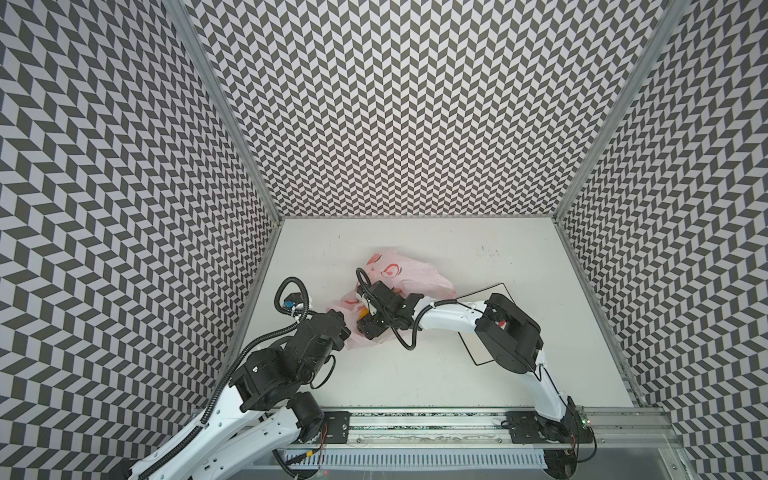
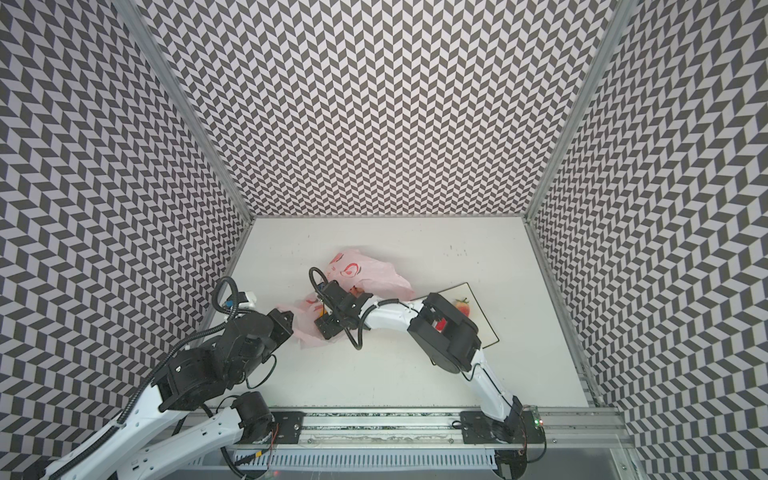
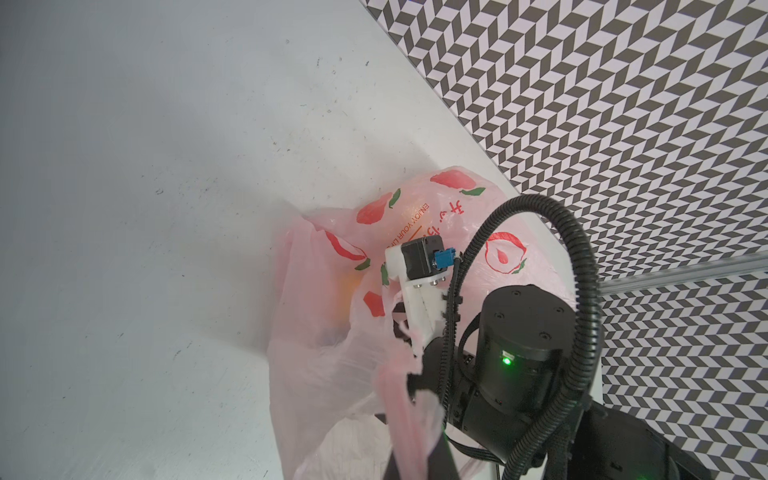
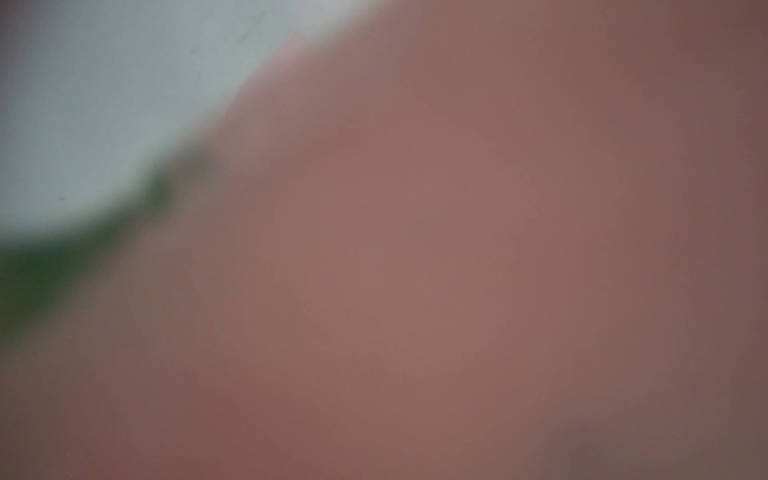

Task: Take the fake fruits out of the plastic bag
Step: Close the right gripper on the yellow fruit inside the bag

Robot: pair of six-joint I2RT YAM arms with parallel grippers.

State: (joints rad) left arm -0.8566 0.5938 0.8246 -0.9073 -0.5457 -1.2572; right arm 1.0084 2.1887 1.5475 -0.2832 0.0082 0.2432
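The pale-pink plastic bag (image 1: pixel 399 270) (image 2: pixel 365 270) lies crumpled mid-table in both top views. My left gripper (image 1: pixel 348 332) (image 3: pixel 410 465) is shut on a twisted bag handle (image 3: pixel 395 399) and holds the mouth up. My right gripper (image 1: pixel 365 330) (image 2: pixel 326 330) reaches into the bag mouth, its fingers hidden by the film, jaws standing wide. Pink film (image 4: pixel 457 249) blurs most of the right wrist view. A yellow-orange fruit (image 3: pixel 349 286) shows faintly through the bag wall. One red strawberry (image 2: pixel 462 307) lies on the white sheet, right of the bag.
A white square sheet with a black border (image 1: pixel 478 345) (image 2: pixel 486 328) lies under the right arm's elbow. Patterned walls close the table on the left, the back and the right. A metal rail (image 1: pixel 415 419) with the arm bases runs along the front edge.
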